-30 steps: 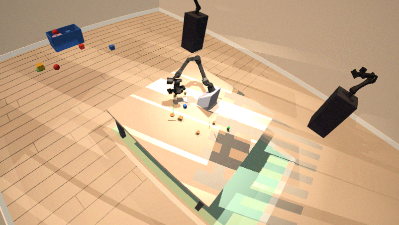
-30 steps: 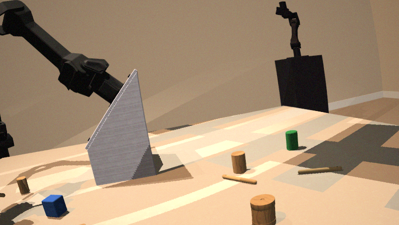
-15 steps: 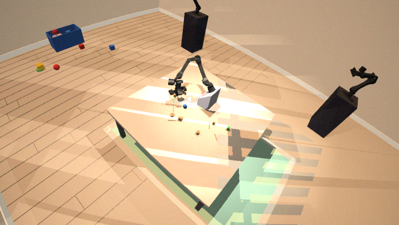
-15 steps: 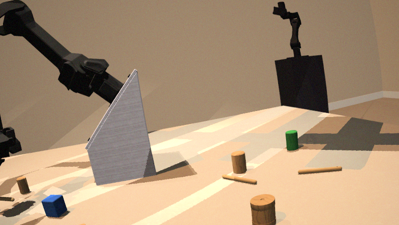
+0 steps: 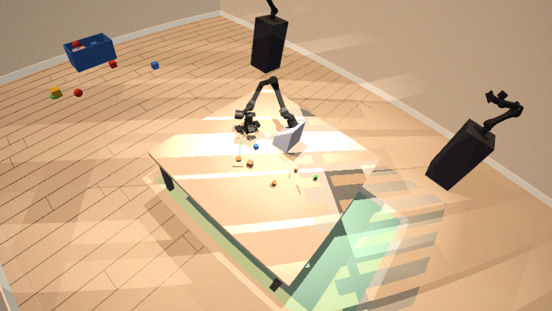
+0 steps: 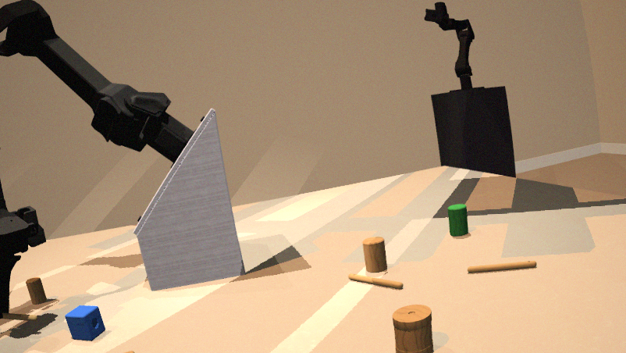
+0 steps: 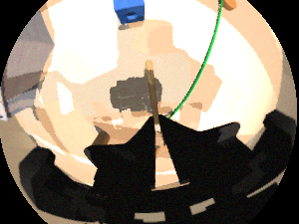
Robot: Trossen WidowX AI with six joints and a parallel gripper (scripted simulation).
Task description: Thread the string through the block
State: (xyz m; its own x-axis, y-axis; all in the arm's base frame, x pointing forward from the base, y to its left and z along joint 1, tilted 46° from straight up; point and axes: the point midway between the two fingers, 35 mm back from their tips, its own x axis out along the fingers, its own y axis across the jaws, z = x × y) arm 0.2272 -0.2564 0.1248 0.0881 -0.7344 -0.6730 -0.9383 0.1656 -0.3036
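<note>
Thin, pale wooden stick (image 6: 19, 315) (image 7: 150, 84) juts from the narrowly closed fingers of the black end effector (image 5: 247, 129) (image 6: 4, 302) (image 7: 154, 118), clear of the surface (image 5: 251, 200) (image 6: 262, 315) (image 7: 100, 29), its free tip toward the blue cube-shaped block with a round hole (image 5: 255, 146) (image 6: 77, 329) (image 7: 129, 8). In the wrist view, the block lies ahead and slightly left of the stick's long axis, a hole opening facing the grip; threading has yet to begin. The coming move probably calls for a small sideways correction and level alignment before advancing; a crooked approach could shove the block. Green string (image 5: 239, 144) (image 7: 208, 61) curves from the grip toward the round orange-brown wooden button (image 5: 237, 158) (image 7: 229, 4). On the floor beyond, an open blue rectangular box (image 5: 94, 56) contains a red ball (image 5: 76, 44) and other, indistinct items.
</note>
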